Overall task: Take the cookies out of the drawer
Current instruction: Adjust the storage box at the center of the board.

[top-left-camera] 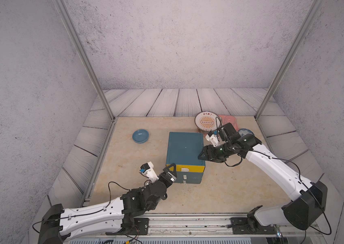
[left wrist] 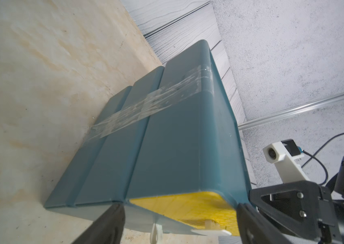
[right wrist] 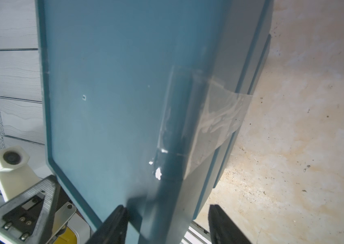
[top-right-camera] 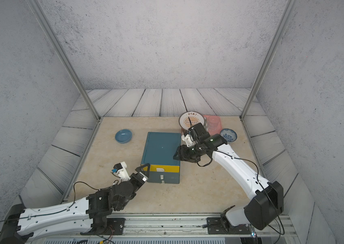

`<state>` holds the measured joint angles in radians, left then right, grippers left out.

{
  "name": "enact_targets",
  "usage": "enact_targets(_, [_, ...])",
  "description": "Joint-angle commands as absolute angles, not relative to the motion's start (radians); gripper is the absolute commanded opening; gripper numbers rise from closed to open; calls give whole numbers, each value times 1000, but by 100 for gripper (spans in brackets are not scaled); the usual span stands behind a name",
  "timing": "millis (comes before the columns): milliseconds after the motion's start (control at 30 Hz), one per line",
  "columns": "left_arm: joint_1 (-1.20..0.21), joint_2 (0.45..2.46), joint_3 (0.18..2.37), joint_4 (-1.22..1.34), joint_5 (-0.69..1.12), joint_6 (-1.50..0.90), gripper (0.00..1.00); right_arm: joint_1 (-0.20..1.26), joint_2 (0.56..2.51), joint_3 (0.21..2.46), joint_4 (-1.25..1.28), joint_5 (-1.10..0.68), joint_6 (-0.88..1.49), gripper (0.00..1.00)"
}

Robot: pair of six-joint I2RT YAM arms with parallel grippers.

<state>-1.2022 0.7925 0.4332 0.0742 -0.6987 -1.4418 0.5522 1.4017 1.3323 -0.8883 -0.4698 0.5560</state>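
Straddling the cabinet (top-left-camera: 184,147) front-left corner, by the yellow drawer (top-left-camera: 190,168), with left pincer (top-left-camera: 170,168) released; straddling its right edge with right pincer (top-left-camera: 202,153) released. Cookies out of sight, perhaps inside.

The plate (top-left-camera: 198,124) carries 4 Chinese characters at its rim (too blurred to read).

Drawer unit (top-left-camera: 184,147) sits mid-frame on the table (top-left-camera: 219,190) in both top views. Bowl (top-left-camera: 140,136) up-left of it. Plate (top-left-camera: 206,122), container (top-left-camera: 229,120) and second bowl (top-left-camera: 246,132) are bunched upper right. Left gripper (top-left-camera: 172,171) is at its lower-left corner, right gripper (top-left-camera: 202,155) at its right edge.
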Motion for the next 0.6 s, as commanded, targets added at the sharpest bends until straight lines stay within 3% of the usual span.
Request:
enact_targets(0, [-1119, 837, 420, 129, -566, -1409, 87, 564, 1415, 1356, -891, -447, 567, 64])
enact_targets(267, [-965, 944, 452, 233, -354, -1377, 88, 571, 1458, 1378, -878, -437, 575, 62])
enact_targets(567, [-970, 760, 317, 271, -208, -1439, 96, 571, 1502, 1444, -909, -413, 560, 60])
